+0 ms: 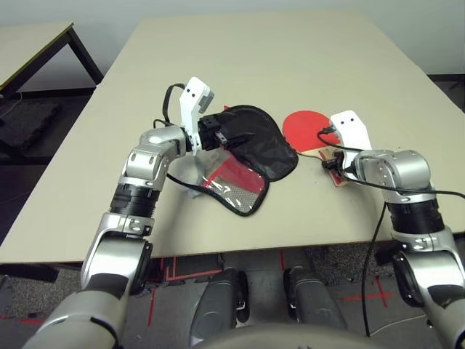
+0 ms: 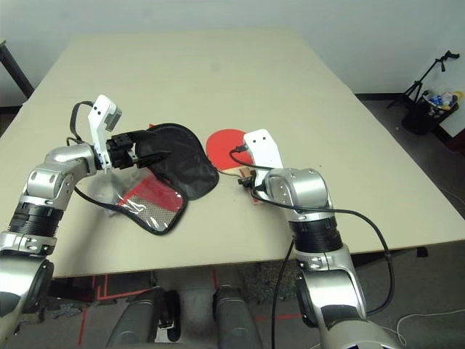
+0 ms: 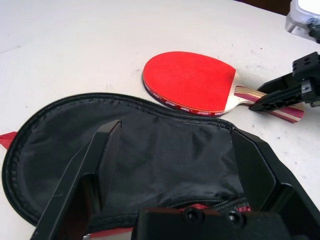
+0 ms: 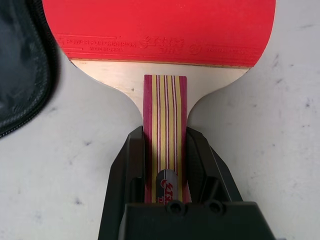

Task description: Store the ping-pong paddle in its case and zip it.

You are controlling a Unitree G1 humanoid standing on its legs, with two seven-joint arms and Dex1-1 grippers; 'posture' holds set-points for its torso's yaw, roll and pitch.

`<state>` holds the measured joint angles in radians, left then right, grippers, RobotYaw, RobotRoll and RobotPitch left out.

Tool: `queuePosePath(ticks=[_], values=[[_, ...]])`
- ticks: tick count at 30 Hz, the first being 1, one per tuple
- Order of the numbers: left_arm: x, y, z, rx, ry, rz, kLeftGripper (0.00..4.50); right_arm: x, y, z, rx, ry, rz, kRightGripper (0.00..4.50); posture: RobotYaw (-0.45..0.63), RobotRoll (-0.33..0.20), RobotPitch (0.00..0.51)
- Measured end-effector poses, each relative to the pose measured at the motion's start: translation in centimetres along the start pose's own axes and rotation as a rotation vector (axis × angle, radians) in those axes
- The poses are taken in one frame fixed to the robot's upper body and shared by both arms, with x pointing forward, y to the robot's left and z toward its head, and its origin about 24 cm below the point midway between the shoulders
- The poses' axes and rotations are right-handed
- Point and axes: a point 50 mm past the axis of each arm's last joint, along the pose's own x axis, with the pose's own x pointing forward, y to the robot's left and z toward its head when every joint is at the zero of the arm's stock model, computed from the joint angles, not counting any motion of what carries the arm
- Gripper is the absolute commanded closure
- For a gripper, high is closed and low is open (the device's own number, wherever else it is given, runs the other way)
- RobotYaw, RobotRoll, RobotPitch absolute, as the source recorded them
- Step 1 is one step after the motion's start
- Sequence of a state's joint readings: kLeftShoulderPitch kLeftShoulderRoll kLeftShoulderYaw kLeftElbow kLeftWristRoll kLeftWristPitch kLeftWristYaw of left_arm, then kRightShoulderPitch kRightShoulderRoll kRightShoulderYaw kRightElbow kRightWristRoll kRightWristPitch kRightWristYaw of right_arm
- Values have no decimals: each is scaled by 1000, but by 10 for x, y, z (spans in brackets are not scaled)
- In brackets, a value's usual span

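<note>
The ping-pong paddle (image 1: 305, 129) lies flat on the table, red face up, just right of the case (image 1: 254, 149). My right gripper (image 4: 166, 132) is shut on its striped wooden handle (image 4: 166, 105), one finger pressed against each side. The case lies unzipped and spread open, its black lining (image 3: 150, 155) facing up and a red and mesh panel (image 1: 236, 185) toward the front edge. My left gripper (image 3: 177, 132) hovers open over the case's black flap, fingers wide apart with nothing between them.
The beige table (image 1: 290, 58) stretches far beyond the objects. A second table (image 1: 29, 43) stands at the far left. Black cables run along both forearms. A tripod and clutter (image 2: 436, 94) sit on the floor at the far right.
</note>
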<state>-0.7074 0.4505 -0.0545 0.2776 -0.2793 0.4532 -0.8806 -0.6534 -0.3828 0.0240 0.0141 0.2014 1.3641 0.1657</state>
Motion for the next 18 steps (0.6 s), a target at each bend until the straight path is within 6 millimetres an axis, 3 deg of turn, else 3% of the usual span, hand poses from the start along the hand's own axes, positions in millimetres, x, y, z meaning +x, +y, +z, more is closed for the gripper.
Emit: queuePosePath(ticks=[3, 5, 10, 18], values=[[0, 0, 0, -4, 1, 5, 0, 0, -8, 6, 18, -17, -57, 3371, -66, 0, 100], [0, 0, 0, -7, -1, 9, 0, -4, -4, 21, 20, -61, -57, 3371, -69, 0, 100], [4, -3, 3, -12, -18, -4, 0, -22, 33, 67, -29, -217, 66, 3371, -71, 0, 98], [4, -3, 7, -7, -21, -5, 0, -14, 80, 62, -113, -148, 214, 3371, -53, 0, 100]])
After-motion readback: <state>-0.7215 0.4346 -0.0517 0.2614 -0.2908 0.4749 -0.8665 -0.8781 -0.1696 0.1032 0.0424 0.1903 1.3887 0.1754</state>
